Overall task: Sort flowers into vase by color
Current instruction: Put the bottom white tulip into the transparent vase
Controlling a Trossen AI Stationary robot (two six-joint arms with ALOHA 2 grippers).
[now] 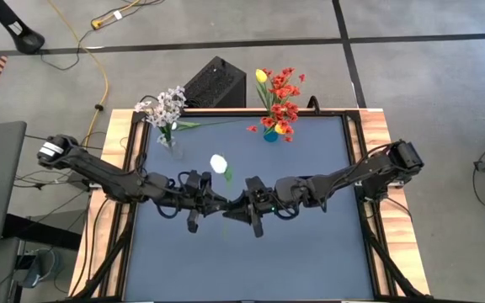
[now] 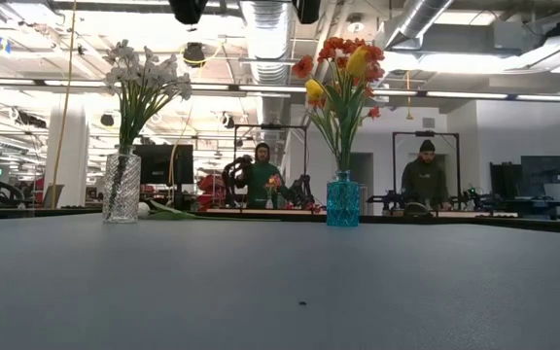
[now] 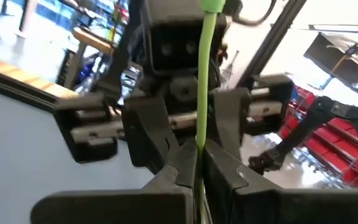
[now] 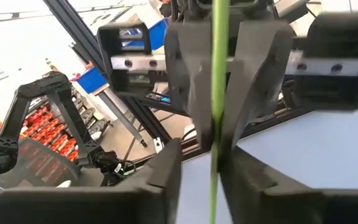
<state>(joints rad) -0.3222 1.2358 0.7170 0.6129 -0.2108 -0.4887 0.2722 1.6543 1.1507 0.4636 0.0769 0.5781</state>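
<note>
A flower with a white bud (image 1: 219,163) on a thin green stem (image 3: 205,74) is held above the table's middle, bud toward the far edge. My left gripper (image 1: 222,202) comes from the left and is shut on the stem; it also shows in its own wrist view (image 3: 199,171). My right gripper (image 1: 237,204) faces it from the right, open, with its fingers on either side of the same stem (image 4: 216,93) in the right wrist view (image 4: 201,180). Parts of both grippers but not the flower show in the low view. My left gripper pinches the stem's lower part (image 3: 199,146) between its two fingers. The fingers come level from the table's left and lie across the stem. The flower is lifted clear of the table, with its bud (image 1: 219,163) pointing toward the far edge.
A clear glass vase (image 2: 122,187) with whitish flowers stands at the far left (image 1: 167,139). A blue vase (image 2: 342,201) with red and yellow flowers stands at the far middle (image 1: 271,133). A green stem (image 1: 200,124) lies on the table between them. People stand beyond the table.
</note>
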